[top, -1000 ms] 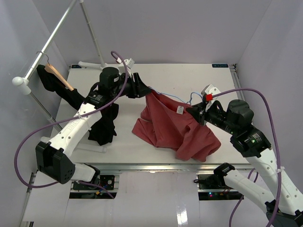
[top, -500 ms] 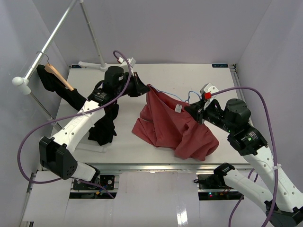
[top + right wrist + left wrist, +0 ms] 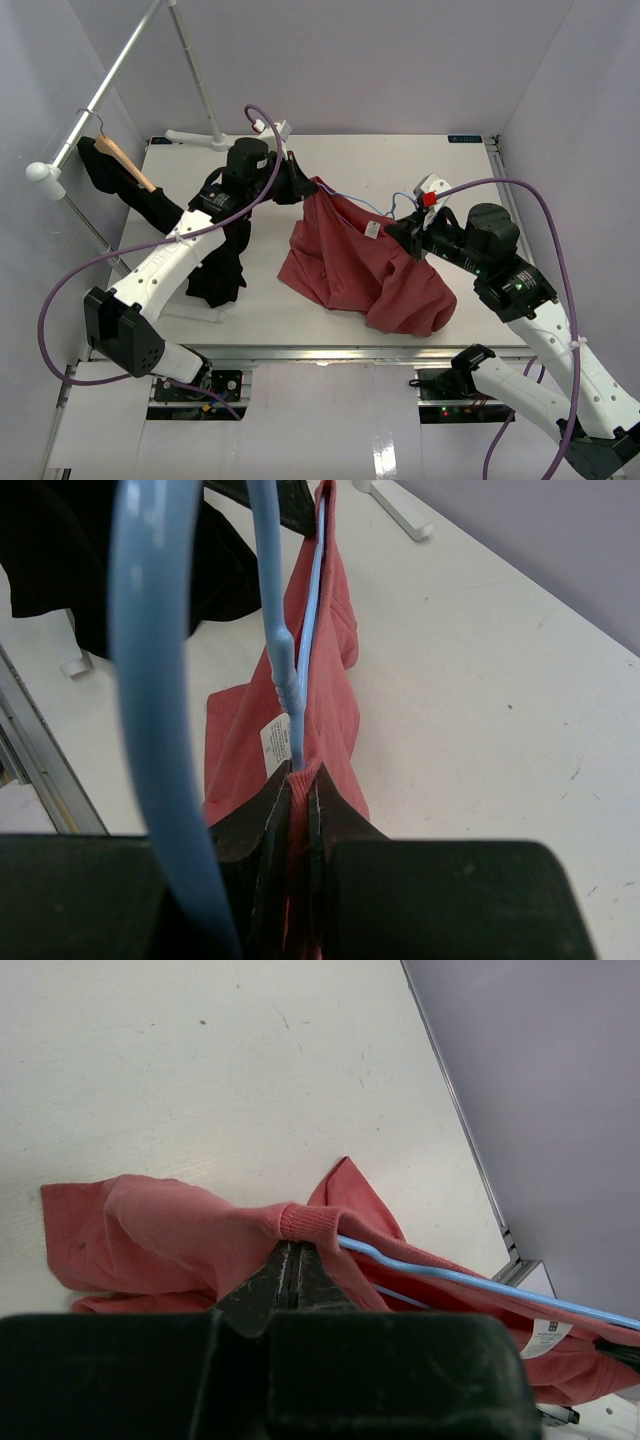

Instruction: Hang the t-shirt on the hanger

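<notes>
The salmon-red t-shirt [image 3: 350, 265] hangs stretched between both grippers, its lower part heaped on the table. My left gripper [image 3: 303, 187] is shut on the ribbed collar edge [image 3: 310, 1222] at the shirt's left top corner. My right gripper [image 3: 408, 236] is shut on the collar [image 3: 318, 770] at the right, red cloth pinched between its fingers. The light-blue wire hanger [image 3: 362, 204] runs inside the neck opening between the two grips. One hanger arm [image 3: 470, 1278] emerges beside the left jaws. The hanger's hook [image 3: 150, 680] curves up past the right fingers.
A black garment [image 3: 215, 265] hangs from a tan wooden hanger [image 3: 125, 158] on the slanted white rail [image 3: 110, 80] at left, under my left arm. The rack's white foot [image 3: 195, 137] lies at the back of the white table [image 3: 430, 160].
</notes>
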Motion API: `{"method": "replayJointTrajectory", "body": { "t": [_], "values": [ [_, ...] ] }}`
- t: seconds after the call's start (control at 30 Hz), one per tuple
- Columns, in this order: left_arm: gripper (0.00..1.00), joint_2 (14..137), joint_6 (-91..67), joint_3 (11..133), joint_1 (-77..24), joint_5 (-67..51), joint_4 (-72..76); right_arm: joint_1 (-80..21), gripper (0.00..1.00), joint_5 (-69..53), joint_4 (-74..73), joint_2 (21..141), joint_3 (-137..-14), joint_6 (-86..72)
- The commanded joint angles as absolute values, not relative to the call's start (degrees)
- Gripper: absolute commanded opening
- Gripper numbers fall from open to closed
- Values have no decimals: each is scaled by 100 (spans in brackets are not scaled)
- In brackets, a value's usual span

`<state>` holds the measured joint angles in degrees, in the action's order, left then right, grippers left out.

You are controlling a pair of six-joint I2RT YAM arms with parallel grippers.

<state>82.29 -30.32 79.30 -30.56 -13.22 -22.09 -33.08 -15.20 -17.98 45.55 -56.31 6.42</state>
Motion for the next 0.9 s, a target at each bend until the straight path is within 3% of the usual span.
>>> {"method": "replayJointTrajectory", "body": {
  "t": [0.0,0.57,0.63,0.73,0.87],
  "values": [
    [0,8252,-2958,8222,-3185,-1395,-2089,-3331,8,-1730,-1360,4587,-5687,647],
    [0,8313,-2531,8267,-3621,-2011,-1951,-3357,8,-1838,-728,5008,-5721,457],
    [6,8240,-2280,8346,-3621,-2194,-2123,-3357,8,-1831,-725,5040,-5713,464],
    [36,7993,-1638,8667,-3621,-2120,-2694,-3357,8,-1718,-841,5007,-5687,546],
    [51,7518,-655,9030,-3621,-1679,-3227,-3349,8,-1735,-1038,4829,-5643,646]
  ]
}}
